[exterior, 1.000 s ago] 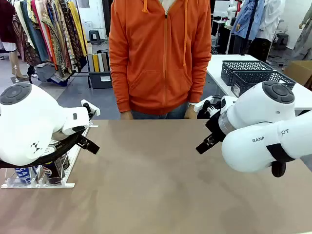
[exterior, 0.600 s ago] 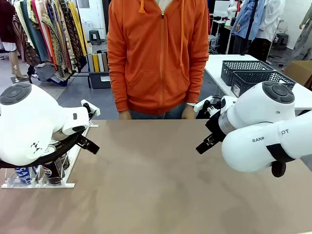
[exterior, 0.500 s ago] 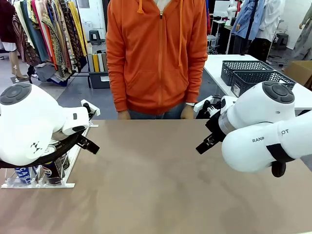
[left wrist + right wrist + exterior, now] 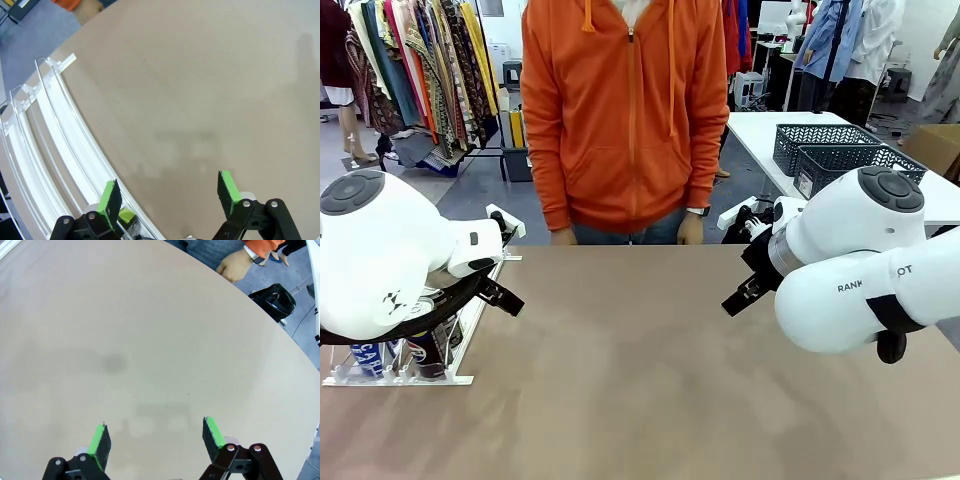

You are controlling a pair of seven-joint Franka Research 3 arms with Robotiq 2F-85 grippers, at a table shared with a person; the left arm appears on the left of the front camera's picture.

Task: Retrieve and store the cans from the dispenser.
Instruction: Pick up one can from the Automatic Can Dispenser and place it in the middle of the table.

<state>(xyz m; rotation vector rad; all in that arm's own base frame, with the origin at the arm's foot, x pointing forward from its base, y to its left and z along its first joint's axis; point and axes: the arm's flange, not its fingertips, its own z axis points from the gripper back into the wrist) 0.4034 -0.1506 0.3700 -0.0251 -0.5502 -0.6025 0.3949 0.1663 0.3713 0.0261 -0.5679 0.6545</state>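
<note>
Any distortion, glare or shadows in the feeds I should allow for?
Left wrist view: wide-angle bends the dispenser rails into arcs; soft blotchy shadow on the table. Right wrist view: table edge bows, similar faint shadow. Front view: sharp, evenly lit, no glare.

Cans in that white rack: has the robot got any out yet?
Nothing looks done yet. The small blue and black drink cans sit at the front of the white and clear plastic dispenser rack. Nothing is in hand: left jaws and right jaws both stand open and empty over the brown table. Picking and storing the cans is all left.
</note>
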